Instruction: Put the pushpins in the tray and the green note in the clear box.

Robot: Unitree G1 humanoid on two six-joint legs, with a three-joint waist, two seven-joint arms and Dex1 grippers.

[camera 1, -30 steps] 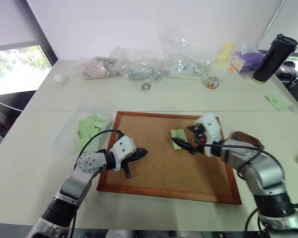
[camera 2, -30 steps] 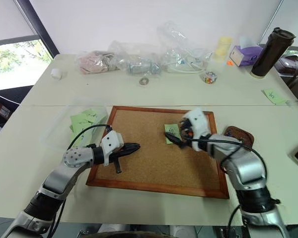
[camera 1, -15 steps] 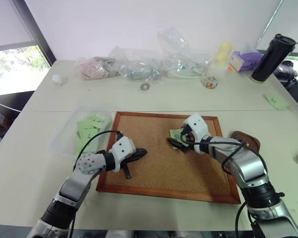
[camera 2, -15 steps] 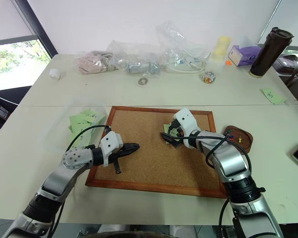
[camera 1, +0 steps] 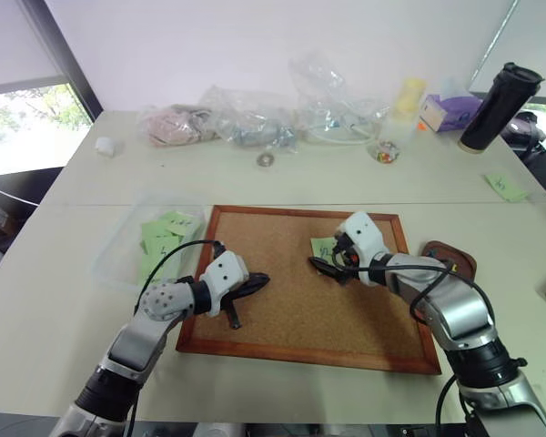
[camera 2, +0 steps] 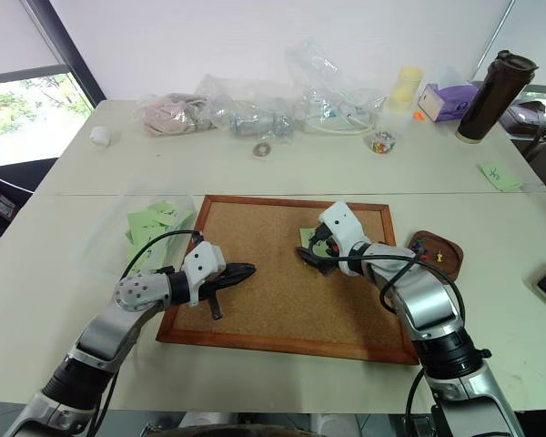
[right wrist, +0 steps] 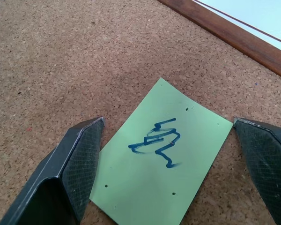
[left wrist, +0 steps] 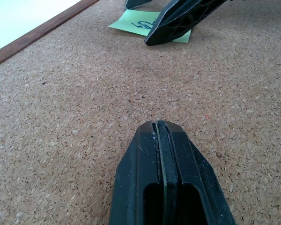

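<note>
- Head views: cork board (camera 1: 291, 300) with a wooden frame lies on a pale table (camera 1: 64, 300). The green note (camera 1: 322, 247) lies flat on the board near its far edge. The right gripper (camera 1: 330, 265) hovers low over the note, jaws spread wide, holding nothing. The left gripper (camera 1: 251, 283) rests over the board's left part, jaws clenched together and empty, well apart from the note.
- Off the board's right edge sits the tray (camera 2: 436, 248), a dark brown dish with small coloured pins (camera 2: 427, 251) in it. Off the left edge lies the clear box (camera 1: 141, 250), with several green notes (camera 1: 164, 237) inside.
- Left wrist view: the left gripper's fingers (left wrist: 165, 187) press shut above bare cork; the note and a finger of the right gripper lie further along the board.
- Right wrist view: the note, marked with a blue-black scribble (right wrist: 158, 142), lies between the two parted fingers (right wrist: 77, 164), one on each side, close to its edges.
</note>
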